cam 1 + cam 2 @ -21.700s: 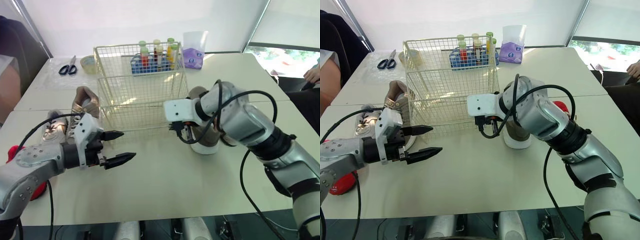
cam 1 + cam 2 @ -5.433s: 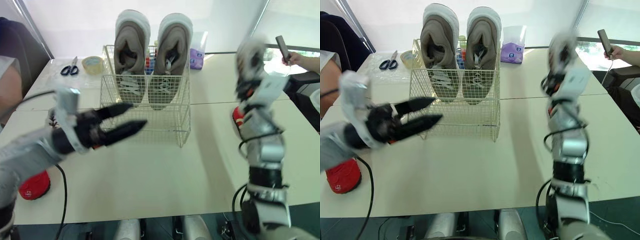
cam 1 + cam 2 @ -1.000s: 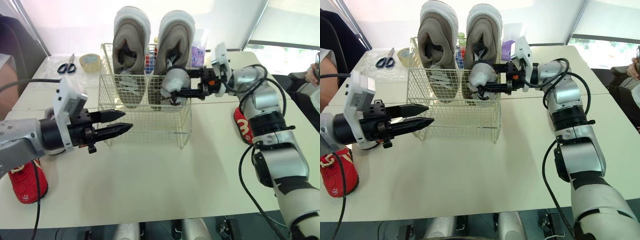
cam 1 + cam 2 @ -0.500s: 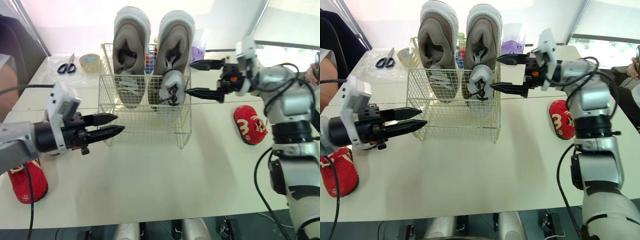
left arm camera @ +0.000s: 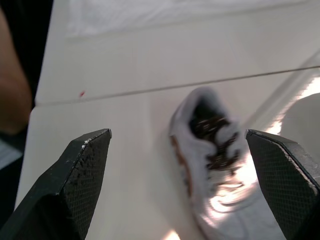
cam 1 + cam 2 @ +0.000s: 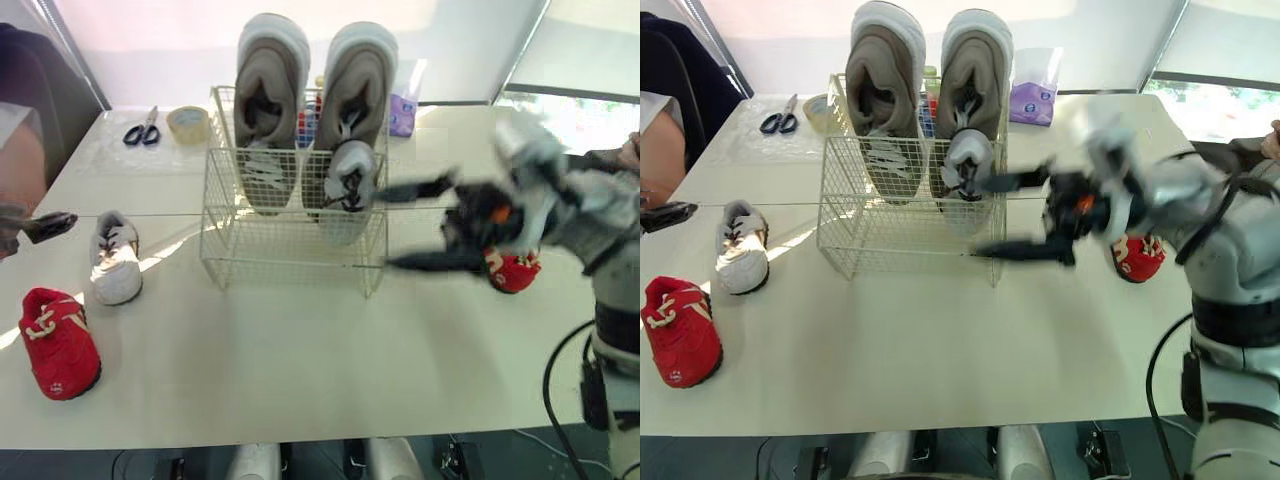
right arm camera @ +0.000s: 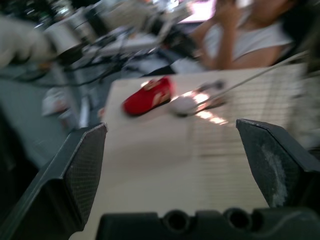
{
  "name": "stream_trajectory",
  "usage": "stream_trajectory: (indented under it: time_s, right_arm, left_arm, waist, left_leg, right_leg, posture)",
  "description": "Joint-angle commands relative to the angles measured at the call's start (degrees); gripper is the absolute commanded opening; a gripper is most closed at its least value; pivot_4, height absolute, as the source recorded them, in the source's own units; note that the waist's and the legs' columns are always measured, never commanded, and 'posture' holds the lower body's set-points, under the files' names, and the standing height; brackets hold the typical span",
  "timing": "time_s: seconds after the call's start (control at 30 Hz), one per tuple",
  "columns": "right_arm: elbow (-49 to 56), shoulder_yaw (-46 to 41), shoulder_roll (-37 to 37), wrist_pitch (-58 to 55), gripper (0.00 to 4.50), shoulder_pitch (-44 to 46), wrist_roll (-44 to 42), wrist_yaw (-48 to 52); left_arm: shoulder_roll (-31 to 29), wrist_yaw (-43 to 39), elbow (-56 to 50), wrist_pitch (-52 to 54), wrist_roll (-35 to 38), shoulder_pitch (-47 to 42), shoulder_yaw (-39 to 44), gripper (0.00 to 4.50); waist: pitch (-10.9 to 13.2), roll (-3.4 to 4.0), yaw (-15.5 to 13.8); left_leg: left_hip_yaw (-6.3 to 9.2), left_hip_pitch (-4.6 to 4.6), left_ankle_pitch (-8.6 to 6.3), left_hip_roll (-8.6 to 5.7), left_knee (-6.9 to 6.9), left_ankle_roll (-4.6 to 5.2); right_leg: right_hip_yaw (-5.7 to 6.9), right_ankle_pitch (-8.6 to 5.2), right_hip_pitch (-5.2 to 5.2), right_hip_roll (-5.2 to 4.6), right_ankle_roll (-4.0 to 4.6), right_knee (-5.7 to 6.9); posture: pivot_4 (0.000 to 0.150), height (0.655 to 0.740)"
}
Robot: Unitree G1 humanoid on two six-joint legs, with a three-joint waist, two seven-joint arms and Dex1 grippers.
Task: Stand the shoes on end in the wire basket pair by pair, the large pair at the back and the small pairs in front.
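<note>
Cream table (image 6: 300, 350) under a bright window wall, pretty ordinary setup. The right gripper (image 6: 392, 227) is empty with its fingers spread wide, blurred, sitting just off the wire basket (image 6: 290, 250) at about 3 o'clock. The left gripper (image 5: 176, 136) is also wide apart and holding nothing. Its wrist view looks at a slant at a small white shoe (image 6: 115, 262) lying flat on the table at roughly 9 o'clock from the basket.

Inside the basket, the large pair (image 6: 268, 110) stands on end along the back. One small grey shoe (image 6: 345, 180) stands in front of it on the right side, and the front-left spot looks free.

Further out, one red shoe (image 6: 60, 345) lies at about 8 o'clock from the basket and another red shoe (image 6: 512, 270) at 3 o'clock, just past the right gripper.

Best guess is the robot's mid-way through the first small pair. The white shoe looks like the grey one's mate, so the next move would be the left gripper closing on it. It'd then have to tip the shoe upright and drop it in beside its partner.

As for writing, the red shoes have white marks on top, but they're too small to read.
</note>
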State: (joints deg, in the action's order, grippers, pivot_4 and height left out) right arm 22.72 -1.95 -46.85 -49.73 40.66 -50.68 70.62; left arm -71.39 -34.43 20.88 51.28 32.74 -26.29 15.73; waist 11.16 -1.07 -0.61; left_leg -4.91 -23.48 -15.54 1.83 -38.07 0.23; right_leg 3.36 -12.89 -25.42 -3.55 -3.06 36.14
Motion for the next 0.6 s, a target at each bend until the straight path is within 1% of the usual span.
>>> stream_trajectory:
  time_s: [0.03, 0.13, 0.27, 0.37, 0.4, 0.43, 0.47, 0.6]
  right_arm:
    - [1.6, 1.3, -1.7, 2.5, 4.50, -0.1, 2.1, 1.5]
    - [0.8, 1.4, -1.0, 2.6, 4.50, 0.3, 2.0, 0.6]
    - [1.6, 1.4, -0.9, 1.6, 4.50, 0.3, 1.1, -0.4]
    - [1.3, 1.6, -0.8, 1.3, 4.50, 0.7, 1.2, -1.2]
    - [1.3, 1.6, -0.8, 1.2, 4.50, 0.8, 1.2, -1.4]
    - [1.3, 1.6, -0.9, 1.2, 4.50, 0.8, 1.3, -1.5]
    - [1.3, 1.5, -1.0, 1.2, 4.50, 0.8, 1.3, -1.6]
    - [1.0, 1.2, -1.5, 1.3, 4.50, 0.7, 1.5, -1.9]
  left_arm:
    - [2.4, 0.8, 5.4, 2.3, -5.4, -6.9, -5.4, 4.41]
    - [5.3, 1.3, 9.7, 3.7, -8.0, -10.9, -7.2, 4.41]
    - [7.7, -1.3, 10.1, 4.9, -9.3, -10.2, -8.6, 4.41]
    - [9.7, -1.7, 11.6, 3.9, -11.3, -9.3, -9.3, 4.41]
    - [10.2, -1.7, 12.1, 3.5, -12.0, -9.2, -9.3, 3.89]
    - [10.5, -1.9, 12.2, 3.4, -12.4, -9.3, -9.3, 3.57]
    - [10.7, -1.9, 12.3, 3.4, -12.7, -9.6, -9.0, 3.09]
    - [11.2, -1.6, 12.4, 4.0, -13.3, -10.7, -8.0, 0.95]
  waist:
    - [0.0, -0.06, -0.1]
    - [0.0, -0.25, -0.1]
    - [-0.1, -0.28, 0.1]
    - [-0.1, -0.28, 0.0]
    - [-0.1, -0.28, 0.0]
    - [-0.1, -0.28, 0.0]
    - [-0.1, -0.28, 0.0]
    - [-0.1, -0.29, 0.1]
  left_leg:
    - [-0.06, -0.01, -0.02, -0.01, -0.06, 0.04]
    - [-0.07, -0.04, -0.03, -0.01, -0.16, 0.06]
    - [-0.06, -0.04, -0.04, 0.00, -0.15, 0.07]
    - [-0.04, -0.02, -0.04, 0.01, -0.16, 0.07]
    - [-0.03, -0.02, -0.04, 0.01, -0.16, 0.06]
    - [-0.03, -0.01, -0.03, 0.01, -0.16, 0.07]
    - [-0.03, -0.01, -0.03, 0.01, -0.17, 0.07]
    - [-0.03, 0.00, -0.04, 0.01, -0.17, 0.07]
  right_leg:
    - [-0.01, 0.01, 0.00, -0.01, -0.03, 0.00]
    - [-0.01, 0.03, 0.01, 0.00, -0.05, 0.00]
    - [-0.02, 0.03, 0.00, -0.02, -0.06, 0.02]
    - [-0.02, 0.03, 0.00, -0.04, -0.06, 0.08]
    - [-0.02, 0.03, 0.00, -0.04, -0.05, 0.08]
    - [-0.02, 0.03, 0.01, -0.04, -0.05, 0.08]
    - [-0.02, 0.03, 0.01, -0.05, -0.05, 0.09]
    - [-0.04, 0.04, 0.01, -0.09, -0.05, 0.09]
  posture:
    - [0.150, 0.7400]
    - [0.150, 0.7400]
    - [0.150, 0.7400]
    - [0.150, 0.7400]
    - [0.150, 0.7400]
    - [0.150, 0.7400]
    - [0.150, 0.7400]
    - [0.150, 0.7400]
